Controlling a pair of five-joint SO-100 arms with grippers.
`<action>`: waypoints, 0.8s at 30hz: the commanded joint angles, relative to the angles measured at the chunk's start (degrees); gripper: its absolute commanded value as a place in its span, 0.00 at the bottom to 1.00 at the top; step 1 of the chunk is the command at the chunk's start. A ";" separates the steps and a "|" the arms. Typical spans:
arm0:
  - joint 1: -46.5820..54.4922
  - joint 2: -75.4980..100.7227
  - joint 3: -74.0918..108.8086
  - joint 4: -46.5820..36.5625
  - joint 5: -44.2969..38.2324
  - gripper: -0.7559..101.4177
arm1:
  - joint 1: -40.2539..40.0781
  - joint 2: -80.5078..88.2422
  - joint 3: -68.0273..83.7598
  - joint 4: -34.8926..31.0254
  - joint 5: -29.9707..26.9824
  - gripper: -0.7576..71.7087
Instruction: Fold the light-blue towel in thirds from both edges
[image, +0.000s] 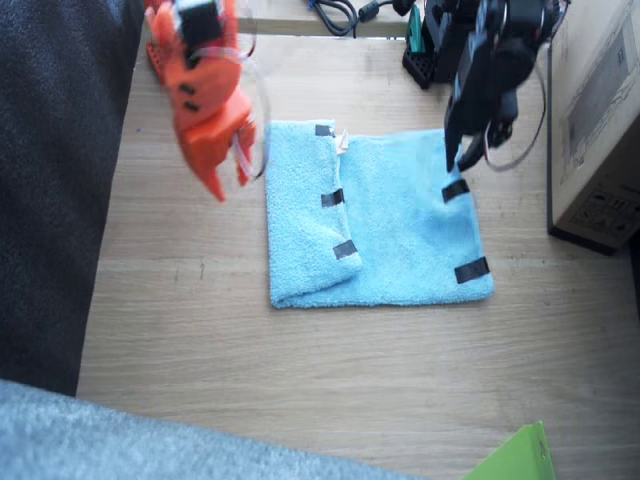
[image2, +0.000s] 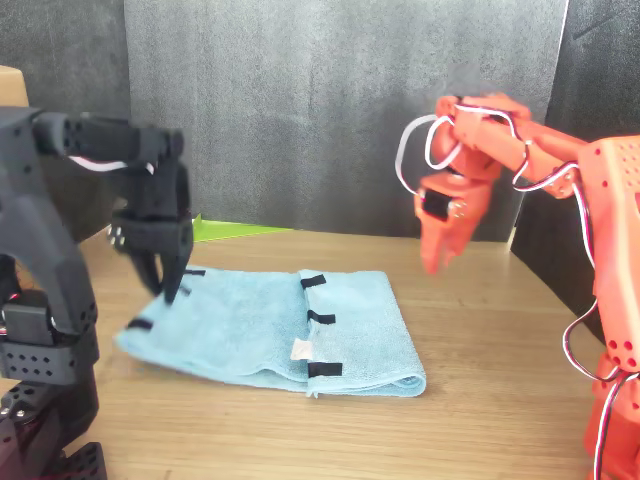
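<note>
- light-blue towel (image: 400, 225) lies flat on the desk (image: 300, 380); one taped edge (image: 338, 195) is already folded onto its middle.
- left tool (image: 462, 158) hangs just above the unfolded taped edge (image: 462, 228), jaws a little spread, holding nothing.
- we judge the next fold needs a low pinch at this edge, carried level over the middle.
- right tool (image: 228, 172) hovers clear beside the fold, jaws parted, empty.

One towel (image: 400, 220), perhaps six strips (image: 472, 270)
</note>
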 joint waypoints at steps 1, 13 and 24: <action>-1.67 2.90 -3.52 2.55 1.49 0.01 | -0.62 5.80 5.27 -4.04 1.58 0.27; -10.63 -0.97 -11.34 5.36 2.11 0.01 | -9.84 14.15 23.99 -13.54 1.05 0.29; -19.95 -14.68 -27.60 9.49 1.32 0.01 | -16.44 22.85 34.54 -16.00 -1.58 0.29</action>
